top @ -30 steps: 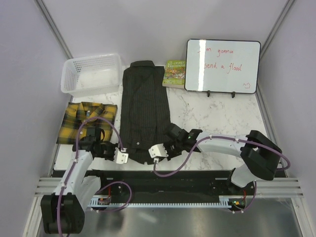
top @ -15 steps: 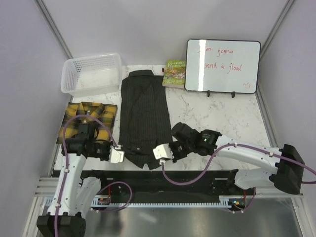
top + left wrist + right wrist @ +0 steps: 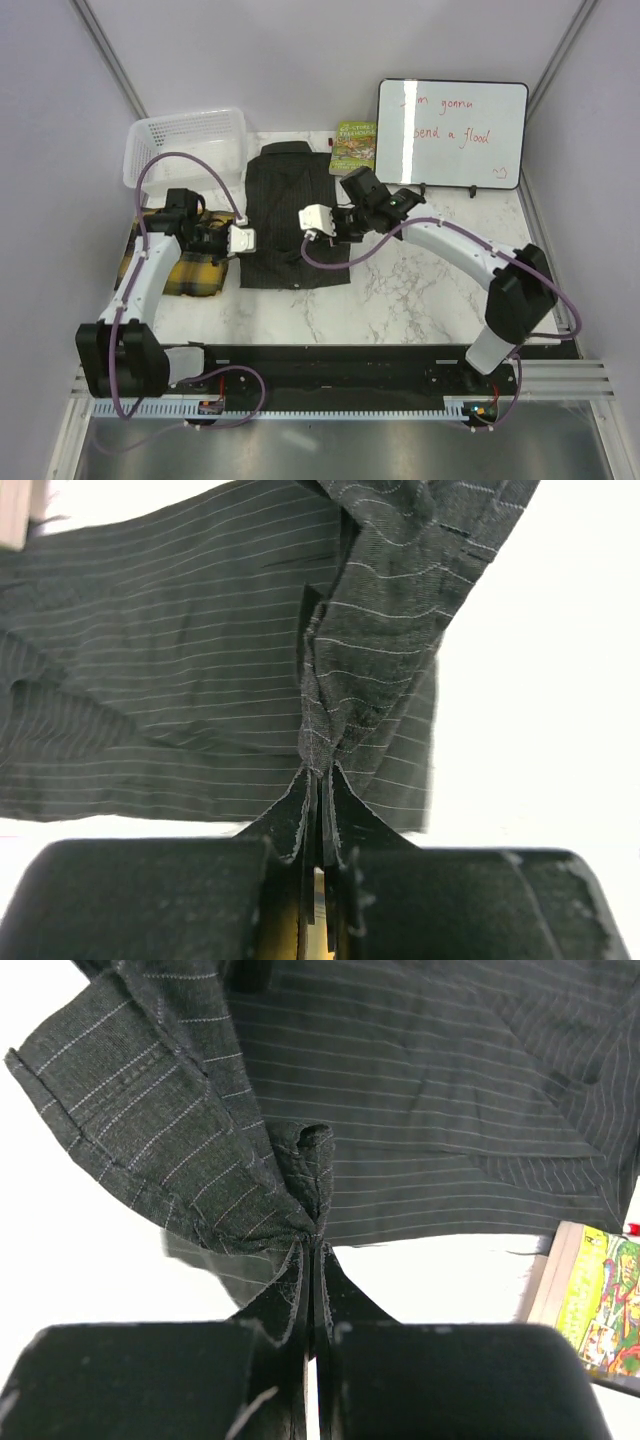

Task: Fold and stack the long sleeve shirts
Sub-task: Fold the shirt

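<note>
The dark pinstriped shirt (image 3: 285, 190) lies mid-table, folded back on itself into a short rectangle. My left gripper (image 3: 250, 241) is at its left edge, shut on a bunched fold of the pinstriped cloth (image 3: 330, 720). At the right side of the shirt my right gripper (image 3: 312, 224) is shut on another pinched fold (image 3: 300, 1180). Both folds hang lifted above the flat part of the shirt (image 3: 430, 1110). The yellow-and-black plaid shirt (image 3: 190, 272) lies folded at the left, partly under my left arm.
A white mesh basket (image 3: 185, 150) stands at the back left. A green book (image 3: 353, 148) and a whiteboard (image 3: 450, 133) on feet stand at the back right. The book (image 3: 600, 1300) also shows beside the dark shirt's far end.
Both grippers have carried the dark shirt's near hem from the table's front edge toward the far side, doubling the shirt over itself. Both arms now reach further out.
</note>
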Available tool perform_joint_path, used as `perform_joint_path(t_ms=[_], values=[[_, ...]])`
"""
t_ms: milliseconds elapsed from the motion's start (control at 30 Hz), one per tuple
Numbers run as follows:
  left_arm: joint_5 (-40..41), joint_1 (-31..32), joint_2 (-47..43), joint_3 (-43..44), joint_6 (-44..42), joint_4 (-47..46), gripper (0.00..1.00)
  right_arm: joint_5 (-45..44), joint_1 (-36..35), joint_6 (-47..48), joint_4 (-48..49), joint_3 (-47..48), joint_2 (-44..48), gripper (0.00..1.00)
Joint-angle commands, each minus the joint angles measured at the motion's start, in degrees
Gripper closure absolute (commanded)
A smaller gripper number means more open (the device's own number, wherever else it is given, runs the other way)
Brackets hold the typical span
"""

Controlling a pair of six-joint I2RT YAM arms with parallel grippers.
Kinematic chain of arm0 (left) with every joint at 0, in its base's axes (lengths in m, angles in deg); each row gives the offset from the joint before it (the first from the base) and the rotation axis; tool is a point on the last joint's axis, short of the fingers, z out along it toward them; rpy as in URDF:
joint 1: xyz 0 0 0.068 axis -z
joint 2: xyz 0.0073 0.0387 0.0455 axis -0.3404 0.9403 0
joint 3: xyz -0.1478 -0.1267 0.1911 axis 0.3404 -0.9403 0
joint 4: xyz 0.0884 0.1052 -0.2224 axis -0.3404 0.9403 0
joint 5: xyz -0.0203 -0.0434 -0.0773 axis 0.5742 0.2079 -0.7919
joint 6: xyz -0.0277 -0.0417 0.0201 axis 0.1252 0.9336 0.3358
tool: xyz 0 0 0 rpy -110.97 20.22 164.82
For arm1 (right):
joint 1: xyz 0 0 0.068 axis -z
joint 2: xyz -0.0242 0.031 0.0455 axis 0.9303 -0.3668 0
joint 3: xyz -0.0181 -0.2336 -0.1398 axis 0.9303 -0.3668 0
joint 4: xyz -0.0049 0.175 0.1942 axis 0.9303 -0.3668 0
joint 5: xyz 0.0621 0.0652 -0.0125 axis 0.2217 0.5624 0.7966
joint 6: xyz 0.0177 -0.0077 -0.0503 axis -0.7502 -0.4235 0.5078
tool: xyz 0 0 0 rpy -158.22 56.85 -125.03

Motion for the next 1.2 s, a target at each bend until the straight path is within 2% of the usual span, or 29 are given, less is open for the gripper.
perform_joint_path(t_ms=[0,133,300,467,767,833,1000,1167], values=[[1.7,0.0,8.3,5.1,5.3,-10.5,0.98,2.9,3.6,4.7,0.2,8.1,-7.0,1.00],[3.2,0.0,14.8,7.1,8.2,-16.8,0.98,3.1,6.3,5.0,1.2,14.0,-16.3,1.00],[7.0,0.0,23.3,11.2,10.2,-20.9,0.98,3.3,8.2,5.4,3.6,20.0,-23.3,1.00],[9.0,-0.1,30.0,12.9,14.6,-25.1,0.98,2.6,8.6,5.5,6.3,21.4,-28.9,1.00],[16.2,0.0,36.4,12.5,17.9,-28.9,0.98,1.5,8.5,1.4,12.0,21.6,-34.6,1.00],[16.6,0.0,36.5,12.0,19.0,-28.9,0.98,0.9,8.4,0.7,12.0,21.6,-35.5,1.00],[18.7,6.3,31.3,4.2,17.7,-28.9,0.98,1.2,7.6,0.0,11.6,16.6,-32.0,1.00],[17.5,10.9,22.9,-7.7,20.1,-27.6,0.98,2.1,5.9,-1.8,11.3,4.2,-23.9,1.00]])
